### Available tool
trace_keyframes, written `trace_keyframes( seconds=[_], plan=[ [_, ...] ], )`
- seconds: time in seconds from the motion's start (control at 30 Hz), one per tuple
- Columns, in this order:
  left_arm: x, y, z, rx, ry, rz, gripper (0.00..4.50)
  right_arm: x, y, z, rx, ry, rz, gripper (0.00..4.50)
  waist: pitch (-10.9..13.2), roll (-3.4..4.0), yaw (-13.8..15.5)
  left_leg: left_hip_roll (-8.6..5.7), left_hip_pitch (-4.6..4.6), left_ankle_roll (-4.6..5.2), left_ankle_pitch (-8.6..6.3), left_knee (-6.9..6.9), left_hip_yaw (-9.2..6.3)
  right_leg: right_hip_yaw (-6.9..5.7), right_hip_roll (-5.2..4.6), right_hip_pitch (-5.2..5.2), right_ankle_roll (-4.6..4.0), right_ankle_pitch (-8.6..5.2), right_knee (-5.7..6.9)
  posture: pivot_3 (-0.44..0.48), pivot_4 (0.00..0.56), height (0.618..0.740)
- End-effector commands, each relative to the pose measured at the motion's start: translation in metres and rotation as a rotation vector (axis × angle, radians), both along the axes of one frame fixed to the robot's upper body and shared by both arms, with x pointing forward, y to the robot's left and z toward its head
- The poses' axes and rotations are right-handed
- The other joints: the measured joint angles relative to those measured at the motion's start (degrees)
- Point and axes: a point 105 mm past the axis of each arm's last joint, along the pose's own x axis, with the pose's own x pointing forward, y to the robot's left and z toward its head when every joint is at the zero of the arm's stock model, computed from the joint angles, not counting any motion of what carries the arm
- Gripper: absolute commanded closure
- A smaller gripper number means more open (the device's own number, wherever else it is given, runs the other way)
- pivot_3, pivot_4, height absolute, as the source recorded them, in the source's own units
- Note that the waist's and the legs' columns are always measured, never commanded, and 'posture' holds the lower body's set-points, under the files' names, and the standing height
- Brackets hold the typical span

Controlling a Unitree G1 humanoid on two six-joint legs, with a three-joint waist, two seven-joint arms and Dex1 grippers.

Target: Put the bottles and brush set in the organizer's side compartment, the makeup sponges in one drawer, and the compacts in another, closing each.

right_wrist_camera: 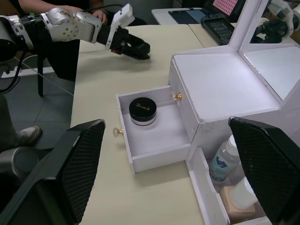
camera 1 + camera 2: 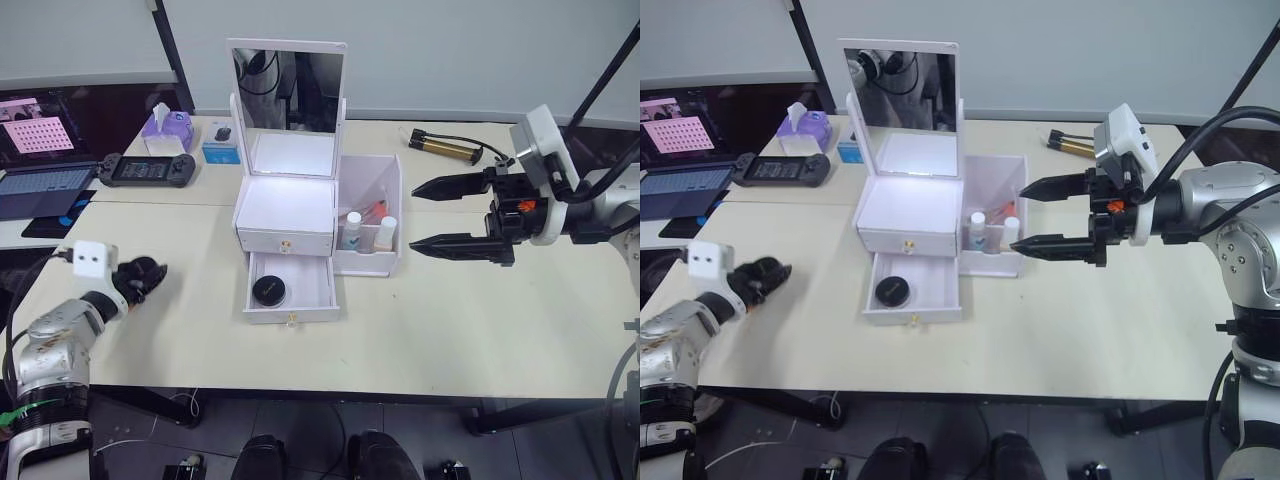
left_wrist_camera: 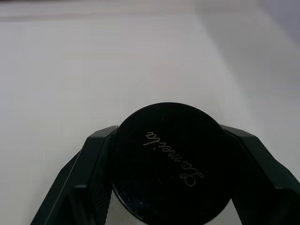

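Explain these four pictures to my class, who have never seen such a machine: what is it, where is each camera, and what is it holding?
It is a two-armed humanoid robot. Two pictures come from its head, looking down on a table; the other two come from cameras on its wrists. On the table stands a white makeup organizer with a mirror; its lower drawer is open with one black compact inside, and bottles stand in its side compartment. The left gripper grips a second black compact. The right gripper is open and holds nothing.
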Motion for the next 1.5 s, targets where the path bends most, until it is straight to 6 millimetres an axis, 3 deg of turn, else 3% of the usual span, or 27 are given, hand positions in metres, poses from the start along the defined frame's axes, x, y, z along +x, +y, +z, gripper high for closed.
trace_keyframes(
  seconds=[0.03, 0.27, 0.33, 0.5, 0.77, 0.93, 1.1, 1.23, 1.33, 1.5],
  plan=[
    [-0.009, -0.049, 0.052, 0.013, -0.139, -0.276, 1.57, 0.000, -0.006, 0.008, 0.002, -0.055, -0.017, 0.00, 0.00, 0.00, 0.06, 0.00, -0.01, 0.00, 0.00, 0.00, -0.01, 0.01, -0.03, 0.01, 0.03, 0.01, -0.01, 0.000, 0.150, 0.689],
    [-0.044, -0.144, 0.040, 0.011, 0.041, -0.715, 1.57, -0.001, -0.006, 0.002, 0.042, -0.054, -0.046, 0.00, -0.01, 0.08, -0.23, -0.03, 0.06, 0.00, 0.00, -0.01, 0.02, 0.11, 0.06, 0.02, 0.05, 0.01, 0.01, 0.000, 0.150, 0.689],
    [-0.051, -0.163, 0.038, 0.032, 0.067, -0.804, 1.57, -0.003, -0.006, 0.000, 0.053, -0.053, -0.058, 0.00, -0.01, 0.07, -0.22, -0.03, 0.04, -0.01, 0.01, -0.01, -0.01, 0.12, 0.10, 0.04, 0.07, 0.00, 0.00, 0.000, 0.150, 0.689],
    [-0.029, -0.187, 0.029, 0.148, 0.041, -0.827, 1.57, -0.008, -0.004, 0.000, 0.065, -0.056, -0.083, 0.00, -0.01, 0.08, 0.05, -0.12, 0.04, -0.03, 0.03, 0.00, -0.10, 0.14, 0.10, 0.10, 0.10, 0.00, -0.01, 0.000, 0.150, 0.689],
    [-0.019, -0.222, 0.008, 0.255, 0.053, -0.940, 1.57, -0.015, -0.008, 0.002, 0.081, -0.045, -0.125, 0.00, 0.00, 0.07, -0.05, -0.18, -0.02, -0.01, 0.04, 0.01, -0.20, 0.13, 0.10, 0.11, 0.12, 0.00, -0.04, 0.000, 0.150, 0.689],
    [-0.011, -0.231, 0.008, 0.254, 0.032, -0.938, 1.57, -0.019, -0.008, 0.000, 0.090, -0.032, -0.140, 0.00, 0.00, 0.07, -0.03, -0.21, -0.02, -0.01, 0.04, 0.01, -0.31, 0.12, 0.10, 0.13, 0.13, -0.01, -0.04, 0.000, 0.150, 0.689],
    [-0.008, -0.229, 0.008, 0.253, 0.045, -0.935, 0.09, -0.024, -0.010, -0.005, 0.071, -0.007, -0.137, 0.00, 0.00, 0.06, -0.03, -0.26, -0.05, -0.01, 0.04, 0.01, -0.45, 0.10, 0.09, 0.12, 0.16, -0.01, -0.05, 0.000, 0.150, 0.689],
    [-0.018, -0.227, 0.010, 0.233, 0.053, -0.957, 0.04, -0.025, -0.011, -0.005, 0.067, -0.001, -0.134, 0.00, 0.00, 0.07, -0.13, -0.27, -0.04, 0.00, 0.05, 0.03, -0.53, 0.09, 0.09, 0.13, 0.17, -0.01, -0.02, 0.000, 0.150, 0.689],
    [-0.022, -0.212, 0.018, 0.206, 0.018, -0.906, 0.04, -0.027, -0.008, -0.009, 0.063, 0.036, -0.108, 0.00, 0.00, 0.06, -0.27, -0.26, -0.05, 0.00, 0.04, 0.03, -0.67, 0.10, 0.10, 0.13, 0.18, -0.01, -0.04, 0.000, 0.150, 0.689],
    [-0.045, -0.180, 0.039, 0.026, -0.011, -0.848, 0.04, -0.028, -0.009, -0.015, 0.046, 0.080, -0.085, 0.00, 0.00, 0.07, -0.42, -0.22, -0.05, 0.00, 0.05, 0.03, -0.87, 0.08, 0.09, 0.12, 0.18, -0.02, -0.03, 0.000, 0.150, 0.689]
  ],
)
